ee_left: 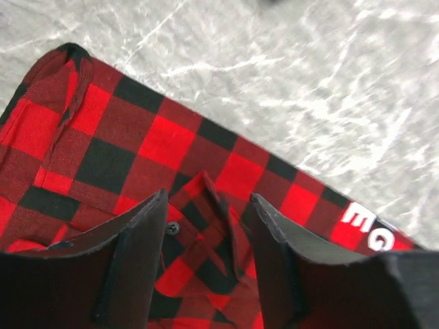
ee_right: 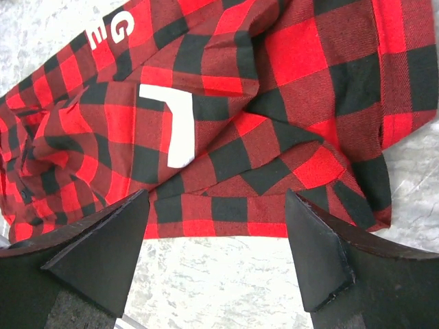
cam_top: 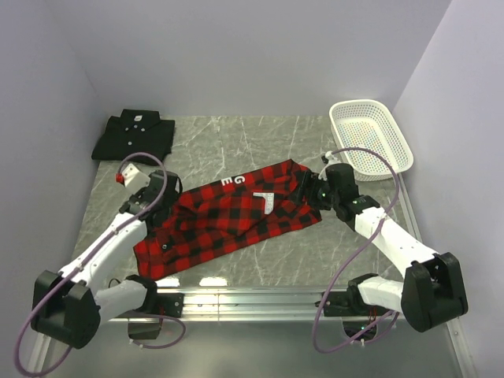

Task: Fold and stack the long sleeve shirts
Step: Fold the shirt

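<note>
**Left gripper** (ee_left: pixel 207 199): jaws parted, nothing pinched. It hangs low over the plaid shirt (cam_top: pixel 228 220) at that shirt's 9 o'clock end. In the left wrist view, a raised fold of cloth with a small button (ee_left: pixel 173 227) lies in the gap between the fingers.

**Right gripper** (ee_right: pixel 218 199): jaws spread wide and empty, poised over the shirt's hem edge at its 3 o'clock end. The cloth's edge shows directly beneath the fingertips.

**Plaid shirt:** lies mid-table as a long band running from 8 o'clock to 2 o'clock, partly folded. White letters (cam_top: pixel 232 180) face up along the 12 o'clock edge. There are creases near the large white letter (ee_right: pixel 175 127).

**Black shirt** (cam_top: pixel 134 135): folded, at the table's 10 o'clock corner, well apart from the plaid.

**Basket** (cam_top: pixel 340 126): at 2 o'clock, near the right arm.

**Judgement:** the step in hand appears to be a fresh grasp for the next fold of the plaid.

- Each gripper should take every layer at its end, not only the top ply.
- The left should bite beside the button fold, not on it.
- Both ends should lift together and level so the band closes squarely.
- Creases are best smoothed before the plaid is carried toward 10 o'clock for stacking.
</note>
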